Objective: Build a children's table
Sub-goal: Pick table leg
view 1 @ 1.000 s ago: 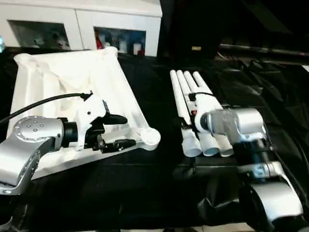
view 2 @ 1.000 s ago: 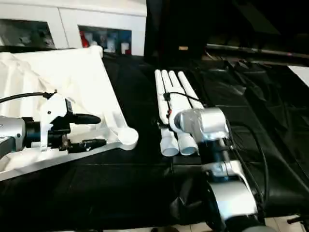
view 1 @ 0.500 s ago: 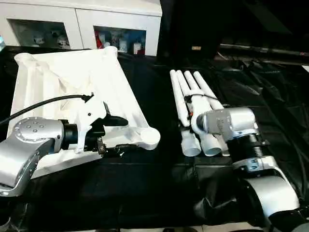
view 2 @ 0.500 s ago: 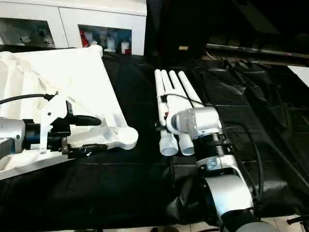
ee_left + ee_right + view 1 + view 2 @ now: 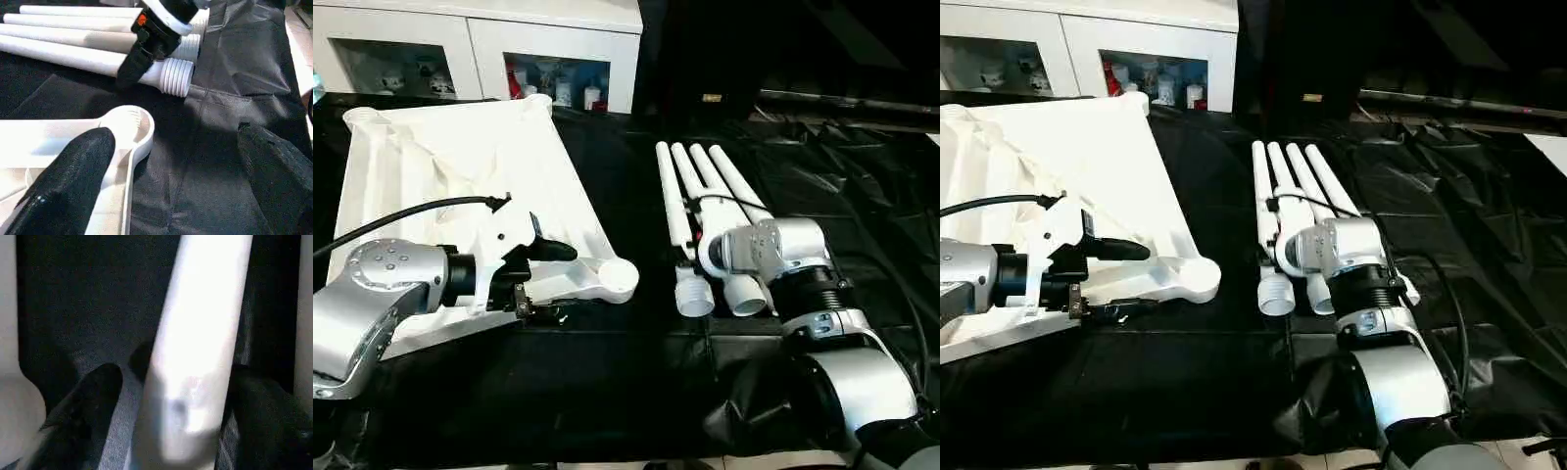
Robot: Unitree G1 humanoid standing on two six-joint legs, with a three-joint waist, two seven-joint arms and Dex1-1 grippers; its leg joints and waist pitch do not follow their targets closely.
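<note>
Right gripper (image 5: 166,396) straddles one leg (image 5: 195,347), closure unclear, likely for pickup; left gripper (image 5: 166,161) gapes empty beside tabletop (image 5: 460,157) corner socket (image 5: 129,122), likely awaiting insertion

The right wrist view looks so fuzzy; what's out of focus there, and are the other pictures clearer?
Right wrist view: the white leg between the right gripper's fingers is soft and washed out. Left wrist view: the near finger is blurred, the threaded leg end crisp. Head views: the tabletop glares white.
</note>
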